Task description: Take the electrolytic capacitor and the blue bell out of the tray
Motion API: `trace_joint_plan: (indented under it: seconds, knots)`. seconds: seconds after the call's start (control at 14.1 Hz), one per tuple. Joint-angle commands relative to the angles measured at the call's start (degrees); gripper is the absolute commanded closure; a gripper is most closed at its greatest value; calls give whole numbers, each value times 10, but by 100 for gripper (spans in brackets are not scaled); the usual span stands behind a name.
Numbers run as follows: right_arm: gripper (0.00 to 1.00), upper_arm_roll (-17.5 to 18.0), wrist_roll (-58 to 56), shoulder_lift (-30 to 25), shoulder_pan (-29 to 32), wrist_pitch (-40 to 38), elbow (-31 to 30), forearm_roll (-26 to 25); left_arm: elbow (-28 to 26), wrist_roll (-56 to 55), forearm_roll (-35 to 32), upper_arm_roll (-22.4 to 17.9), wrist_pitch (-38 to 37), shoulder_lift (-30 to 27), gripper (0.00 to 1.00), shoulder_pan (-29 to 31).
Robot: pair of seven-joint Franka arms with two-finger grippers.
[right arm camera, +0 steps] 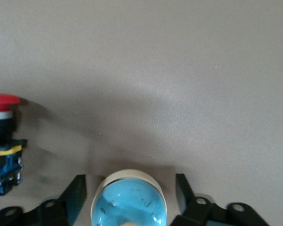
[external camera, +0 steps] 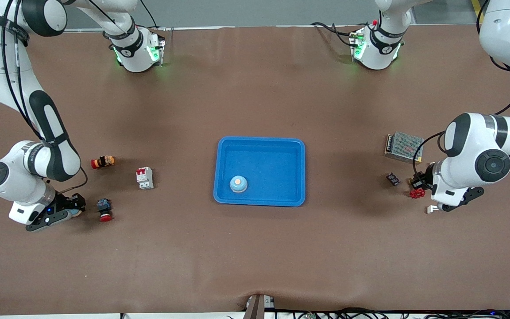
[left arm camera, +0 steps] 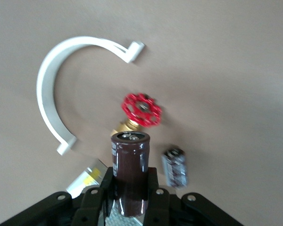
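The left arm bends down low at its own end of the table. Its left gripper pinches a dark brown capacitor between its fingers, and the capacitor lies on its side in the grip. The gripper is over a red valve wheel, with a white curved clip and a small dark part lying close by. A grey metal box sits farther from the front camera than these.

The right arm bends down low at the other end of the table. Its right gripper has its fingers spread apart, one on each side of a blue bell with a cream rim. The fingers do not seem to touch the bell. A red push button lies just beside this gripper. A white and red switch and a small orange part lie farther from the front camera.

In the middle of the table is a blue tray. Another blue bell with a pale top sits inside it, in the corner nearer the front camera and toward the right arm's end.
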State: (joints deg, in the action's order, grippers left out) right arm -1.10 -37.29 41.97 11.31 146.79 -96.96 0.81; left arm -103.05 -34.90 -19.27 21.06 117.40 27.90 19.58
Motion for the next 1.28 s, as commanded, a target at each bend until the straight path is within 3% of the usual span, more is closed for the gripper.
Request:
trace_joint_plan:
  seconds: [0.0, 0.21, 0.43, 0.57, 1.21]
  knots:
    - [0, 10, -4, 5, 4, -11, 30, 23, -7, 62, -17, 3, 34, 13, 100, 33]
    - [0, 9, 17, 0, -12, -79, 61, 67, -7, 103, -27, 2, 49, 23, 100, 53]
    - [0, 8, 84, -2, -19, -238, 148, 67, -6, 122, -48, 1, 72, 43, 100, 74]
    - [0, 7, 156, -4, -40, -304, 185, 60, -6, 141, -52, 1, 90, 54, 100, 78]
    - [0, 7, 514, -76, -173, -375, 182, 61, -1, 144, -74, 0, 100, 81, 100, 82]
